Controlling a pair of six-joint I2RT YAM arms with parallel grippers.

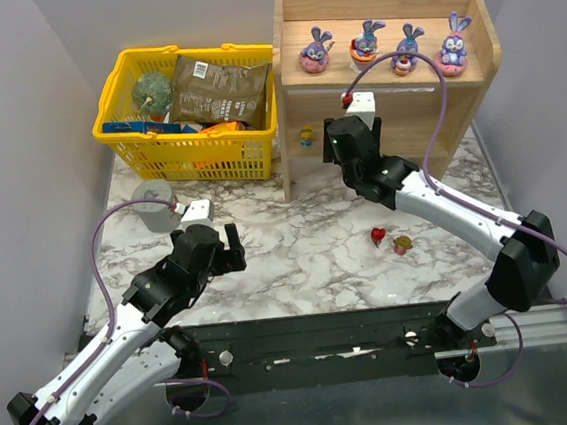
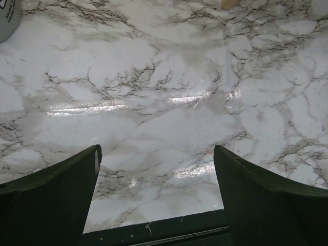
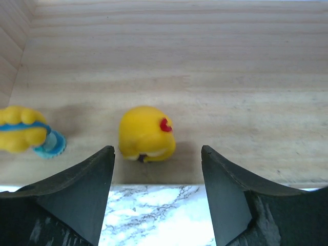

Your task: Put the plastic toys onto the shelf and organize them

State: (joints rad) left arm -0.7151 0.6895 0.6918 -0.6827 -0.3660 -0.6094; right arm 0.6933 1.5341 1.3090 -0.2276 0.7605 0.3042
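The wooden shelf [image 1: 481, 28] stands at the back right. Several purple-blue bunnies [image 1: 385, 46] line its top tier. My right gripper [image 1: 337, 139] reaches into the lower tier. In the right wrist view it [image 3: 158, 154] is open at the tier's front edge. A yellow toy with a red mark [image 3: 147, 133] stands free on the shelf floor [image 3: 230, 77] just past the fingertips. A second yellow toy with a blue part [image 3: 25, 134] sits to its left. A red toy [image 1: 378, 234] and a tan-pink toy [image 1: 402, 245] lie on the marble. My left gripper [image 1: 235, 249] is open and holds nothing [image 2: 156, 154].
A yellow basket [image 1: 157, 154] with packets and a green ball [image 1: 153, 90] stands left of the shelf. A grey cup [image 1: 152, 205] sits in front of the basket, near my left arm, and shows in the wrist view's corner [image 2: 7, 18]. The black base rail [image 1: 316, 345] runs along the near edge.
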